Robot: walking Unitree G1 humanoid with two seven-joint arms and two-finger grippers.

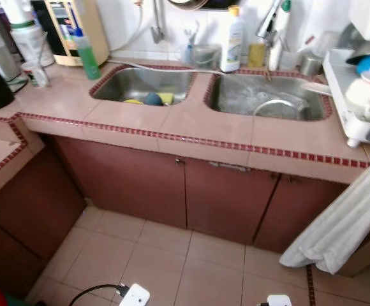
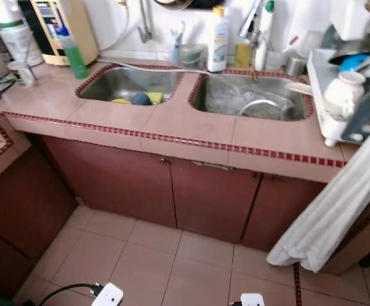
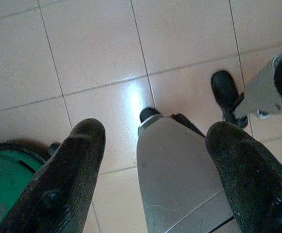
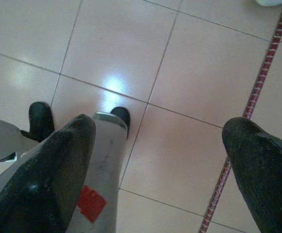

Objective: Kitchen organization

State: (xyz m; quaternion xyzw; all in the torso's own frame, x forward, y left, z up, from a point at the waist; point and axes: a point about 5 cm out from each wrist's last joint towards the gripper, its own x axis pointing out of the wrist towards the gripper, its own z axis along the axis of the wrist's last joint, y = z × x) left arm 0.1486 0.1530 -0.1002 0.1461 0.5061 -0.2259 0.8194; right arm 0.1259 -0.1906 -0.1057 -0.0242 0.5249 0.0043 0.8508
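While both arms hang idle over the floor, left claw (image 3: 153,170) and right claw (image 4: 160,174) spread empty, dishes crowd the rack (image 1: 351,95) at the tabletop's (image 1: 191,124) right edge, liable to topple if knocked

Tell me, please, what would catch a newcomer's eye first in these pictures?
Most striking is the double steel sink set in the pink tiled counter with its dark red trim; the left basin holds something yellow and blue, the right one a round metal piece. A white dish rack crowds the counter's right end, with a white cloth hanging below it. Both arms hang idle, the left hand and right hand open above the floor tiles.
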